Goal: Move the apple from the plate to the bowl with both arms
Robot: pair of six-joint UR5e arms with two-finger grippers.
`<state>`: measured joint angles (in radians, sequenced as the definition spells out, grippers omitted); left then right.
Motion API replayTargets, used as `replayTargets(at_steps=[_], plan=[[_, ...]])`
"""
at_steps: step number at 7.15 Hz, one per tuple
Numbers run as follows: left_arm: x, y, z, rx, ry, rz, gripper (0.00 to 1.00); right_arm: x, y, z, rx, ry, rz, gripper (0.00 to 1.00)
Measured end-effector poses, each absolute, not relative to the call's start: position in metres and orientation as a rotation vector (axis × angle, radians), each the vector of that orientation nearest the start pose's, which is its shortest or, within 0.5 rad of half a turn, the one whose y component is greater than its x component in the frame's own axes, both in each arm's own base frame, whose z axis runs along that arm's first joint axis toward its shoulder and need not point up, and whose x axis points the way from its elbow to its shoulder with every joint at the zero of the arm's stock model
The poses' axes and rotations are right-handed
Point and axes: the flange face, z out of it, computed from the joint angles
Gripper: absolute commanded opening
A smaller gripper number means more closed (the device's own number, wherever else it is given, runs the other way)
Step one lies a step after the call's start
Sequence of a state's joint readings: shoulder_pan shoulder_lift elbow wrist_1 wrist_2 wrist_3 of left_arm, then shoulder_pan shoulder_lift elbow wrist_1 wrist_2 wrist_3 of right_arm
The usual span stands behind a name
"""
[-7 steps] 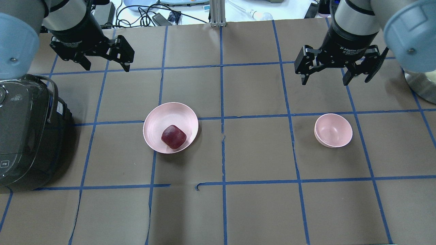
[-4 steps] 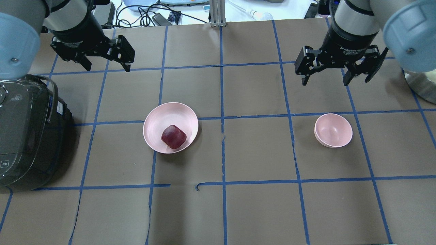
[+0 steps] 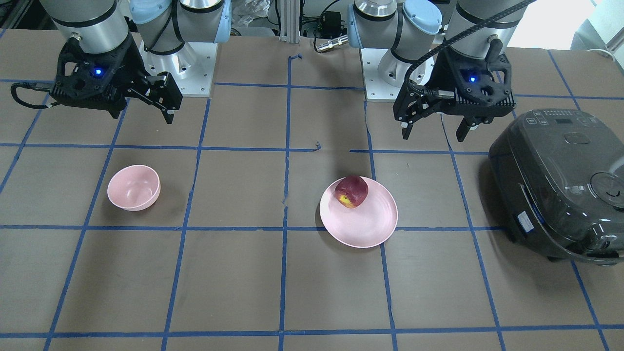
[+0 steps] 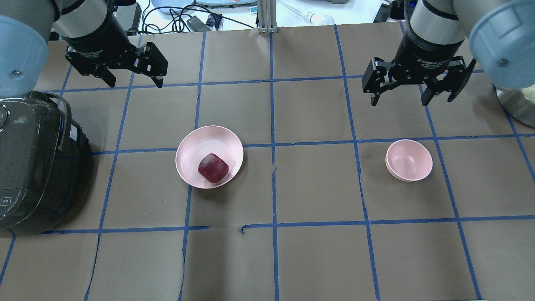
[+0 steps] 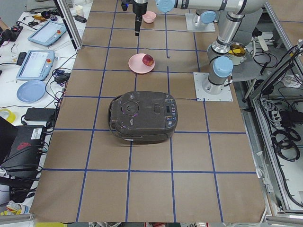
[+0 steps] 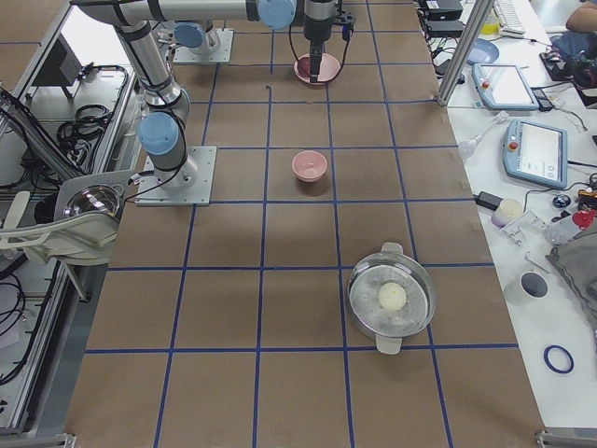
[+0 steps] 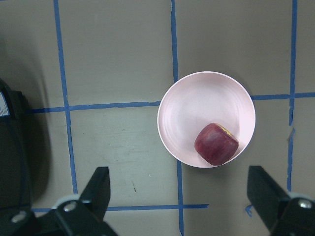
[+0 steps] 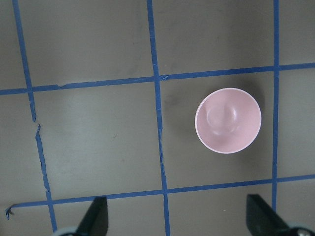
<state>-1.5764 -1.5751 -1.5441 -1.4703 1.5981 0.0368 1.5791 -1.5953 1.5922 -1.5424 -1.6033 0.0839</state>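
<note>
Nothing done yet: apple (image 4: pixel 213 167) sits on the plate (image 4: pixel 196 144), bowl (image 4: pixel 408 160) empty, well apart on the tabletop (image 4: pixel 317 188), left end effector (image 3: pixel 433 134) and right end effector (image 3: pixel 141 117) both wide, empty, hovering (pick, handover, drop all left).

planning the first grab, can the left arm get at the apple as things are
Probably yes: the left pincer is open, the apple lies uncovered on the plate, and the cooker stands aside.

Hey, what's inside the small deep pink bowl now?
The small deep pale pink bowl is empty, its whole glossy inside bare from above. The dark red apple sits on the flat pale pink plate. Only the table under the bowl is covered.
</note>
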Motion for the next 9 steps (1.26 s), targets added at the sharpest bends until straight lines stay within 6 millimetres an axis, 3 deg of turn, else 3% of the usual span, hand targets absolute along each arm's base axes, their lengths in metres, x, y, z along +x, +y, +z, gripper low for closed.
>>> replayTargets(at_steps=[9], plan=[[-0.132,-0.507,0.499,0.055,3.110,-0.158,1.00,0.133,-0.481,0.484,0.144,3.175,0.040,1.00]])
